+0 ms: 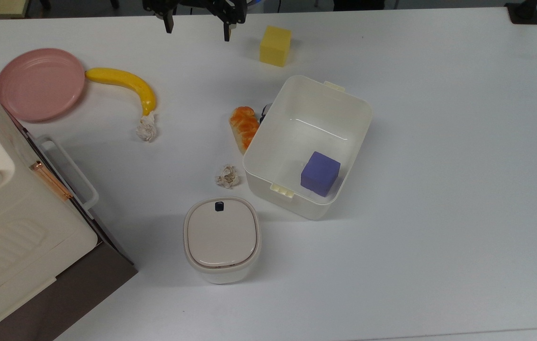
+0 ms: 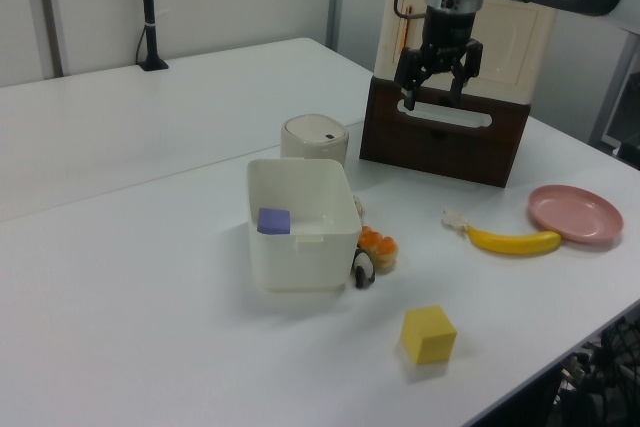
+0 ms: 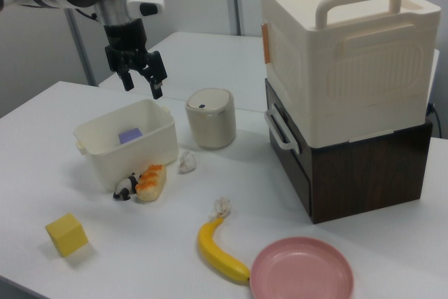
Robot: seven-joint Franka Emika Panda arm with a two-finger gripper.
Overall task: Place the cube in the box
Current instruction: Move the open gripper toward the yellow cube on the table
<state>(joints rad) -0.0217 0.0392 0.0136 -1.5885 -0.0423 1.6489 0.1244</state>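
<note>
Because the yellow cube (image 1: 275, 45) looks matte, light and perhaps slightly soft, its flat opposite faces should give a secure, non-slip hold. It sits alone on the smooth white bench (image 1: 439, 189), just beyond the box (image 1: 358, 137), while the gripper (image 1: 197, 26) hangs open and empty above the bench, with clear room all round the cube.

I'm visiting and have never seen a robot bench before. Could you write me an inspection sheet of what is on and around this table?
Surface: white table, no spills seen.
Job's things: yellow cube on the table outside the box; a purple cube lies in the box.
Clutter: banana, pink plate, lidded beige container, toy bread, two crumpled wads, cream case on a brown base.
Grippers: gripper open, empty, raised in the air.
Cables: thin black cable by the gripper.
Surroundings: black stand at the table edge.
</note>
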